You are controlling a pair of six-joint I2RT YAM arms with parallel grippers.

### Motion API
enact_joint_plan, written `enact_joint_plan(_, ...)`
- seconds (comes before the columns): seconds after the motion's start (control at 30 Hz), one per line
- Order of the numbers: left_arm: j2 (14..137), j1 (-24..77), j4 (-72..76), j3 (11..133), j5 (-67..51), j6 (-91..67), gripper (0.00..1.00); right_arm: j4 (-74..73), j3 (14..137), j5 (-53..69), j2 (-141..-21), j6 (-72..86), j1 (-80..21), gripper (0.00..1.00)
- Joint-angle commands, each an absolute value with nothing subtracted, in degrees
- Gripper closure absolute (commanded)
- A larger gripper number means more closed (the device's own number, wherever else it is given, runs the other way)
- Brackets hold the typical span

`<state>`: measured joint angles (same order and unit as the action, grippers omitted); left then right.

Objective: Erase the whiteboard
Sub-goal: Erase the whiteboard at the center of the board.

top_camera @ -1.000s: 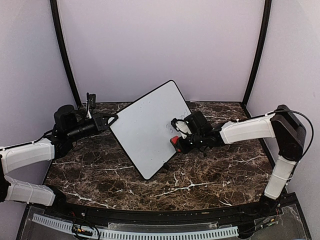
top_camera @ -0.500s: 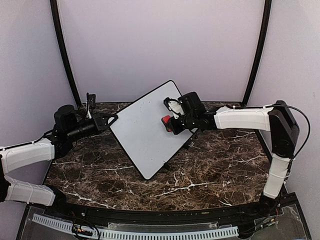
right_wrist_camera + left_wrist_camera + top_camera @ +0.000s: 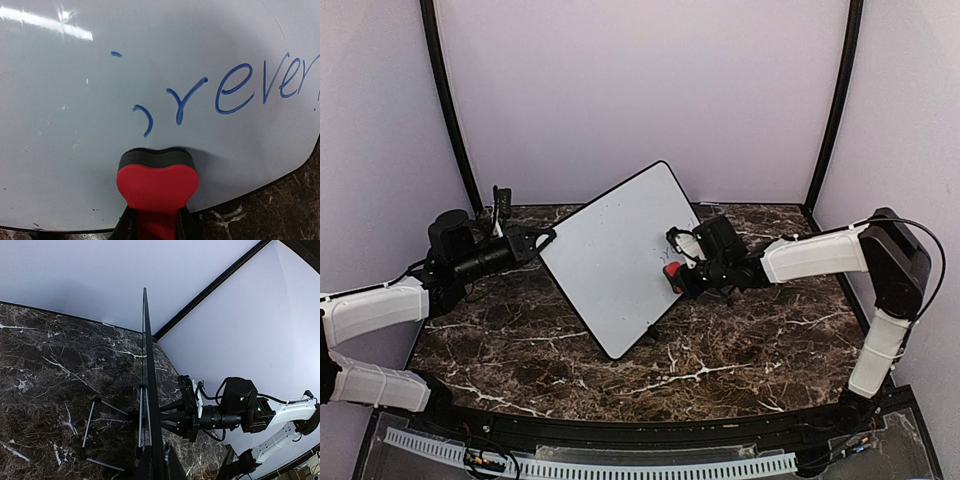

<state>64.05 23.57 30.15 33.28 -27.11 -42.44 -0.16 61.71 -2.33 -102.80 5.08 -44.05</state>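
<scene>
The whiteboard (image 3: 610,255) stands tilted on the marble table, its white face toward the right arm. My left gripper (image 3: 542,240) is shut on its left corner; in the left wrist view the whiteboard (image 3: 148,390) shows edge-on, clamped at the left gripper (image 3: 160,469). My right gripper (image 3: 682,272) is shut on a red eraser (image 3: 671,277) with a black felt side, pressed against the board's lower right part. In the right wrist view the eraser (image 3: 157,182) sits just below blue handwriting (image 3: 240,90) on the whiteboard (image 3: 100,100), held by the right gripper (image 3: 156,227).
A thin metal stand (image 3: 92,425) props the board from behind on the dark marble table (image 3: 720,350). Purple walls and black corner posts (image 3: 830,110) close in the back and sides. The right arm (image 3: 240,407) reaches in from the right over the white front of the board.
The right gripper swept the eraser up and left across the board, then back down toward the lower right edge. The left gripper and the board have stayed put.
</scene>
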Motion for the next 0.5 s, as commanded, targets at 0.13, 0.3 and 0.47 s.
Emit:
enact_joint_plan(0.13, 62.0, 24.5, 38.5, 34.0, -33.6, -43.6, 1.00, -0.3, 64.1, 2.3, -103.3, 5.1, -44.0, 0.83)
enact_joint_plan(0.3, 62.0, 24.5, 38.4, 34.0, -33.5, -43.5, 1.00, -1.0, 70.7, 1.0, -105.4, 3.1, -46.5, 0.82)
enact_joint_plan(0.47, 62.0, 24.5, 38.2, 34.0, -33.3, -43.3, 1.00, 1.5, 73.3, -2.0, -106.9, 2.1, -49.6, 0.82)
